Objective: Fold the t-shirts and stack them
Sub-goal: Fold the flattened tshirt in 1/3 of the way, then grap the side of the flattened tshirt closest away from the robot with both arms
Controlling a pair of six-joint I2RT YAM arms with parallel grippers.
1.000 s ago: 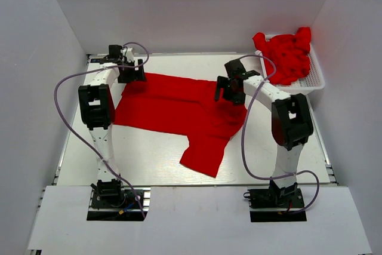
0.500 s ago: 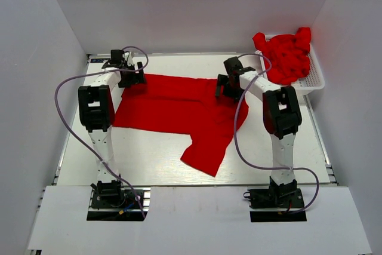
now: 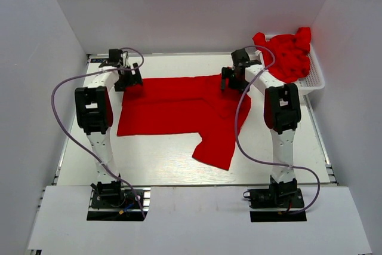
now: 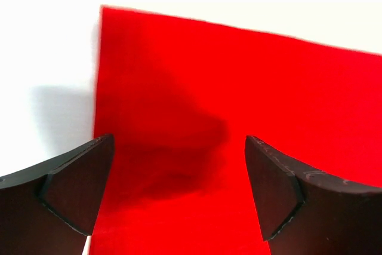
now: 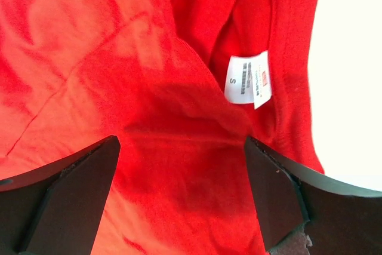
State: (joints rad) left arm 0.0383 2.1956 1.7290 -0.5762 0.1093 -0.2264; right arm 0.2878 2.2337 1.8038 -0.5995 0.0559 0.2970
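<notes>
One t-shirt (image 3: pixel 173 106) lies spread on the smooth white worktop (image 3: pixel 149 159), across its far half. It is a flat sheet of matte bright red cloth. Its body makes a broad, nearly rectangular slab running left to right, and a narrower tongue of fabric angles down from the right part toward the near edge, ending in a blunt slanted tip.

In the left wrist view, the left fingers (image 4: pixel 71 189) are dark, wedge-shaped pads with faceted tips. They stand well apart above the shirt's far-left corner, where two straight edges meet crisply against the white surface. The cloth there is smooth and carries a soft shadow between the pads; nothing is pinched.

The right fingers (image 5: pixel 65 201), of the same dark angular form, are likewise spread wide and grip nothing. They hover over the collar end, where the fabric is rumpled into shallow folds with a stitched seam line running diagonally. A small white rectangular neck label (image 5: pixel 248 79), printed with an S, sits just inside the ribbed neckband.

At the far right corner a white slotted plastic basket (image 3: pixel 315 80) holds a crumpled red heap of t-shirts (image 3: pixel 286 55), bulging above its rim in lumpy peaks
</notes>
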